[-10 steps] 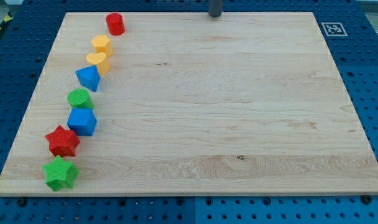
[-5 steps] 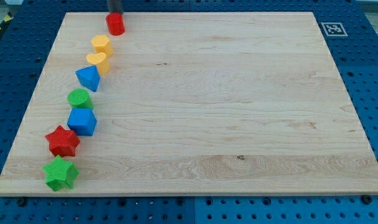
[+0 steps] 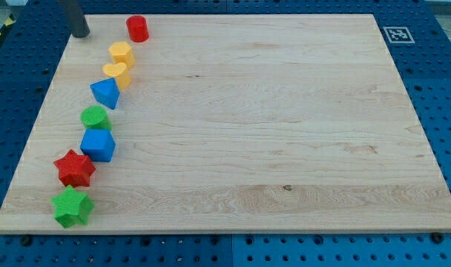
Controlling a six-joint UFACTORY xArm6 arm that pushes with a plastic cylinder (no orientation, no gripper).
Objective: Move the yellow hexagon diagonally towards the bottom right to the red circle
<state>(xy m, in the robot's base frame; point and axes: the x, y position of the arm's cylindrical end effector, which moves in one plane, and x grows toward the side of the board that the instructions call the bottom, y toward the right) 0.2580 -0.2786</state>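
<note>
The yellow hexagon (image 3: 121, 53) sits near the board's upper left. The red circle (image 3: 138, 28) stands just above and to its right, a small gap between them. My tip (image 3: 80, 34) is at the board's top left corner, to the left of the red circle and up-left of the yellow hexagon, touching neither.
Below the hexagon a curved line of blocks runs down the left side: yellow heart (image 3: 117, 73), blue triangle (image 3: 105, 93), green circle (image 3: 95, 117), blue cube (image 3: 99, 144), red star (image 3: 74, 168), green star (image 3: 72, 207). A marker tag (image 3: 398, 34) is at top right.
My tip has moved left along the top edge, from right of centre, past the red circle, to the top left corner. No block has moved.
</note>
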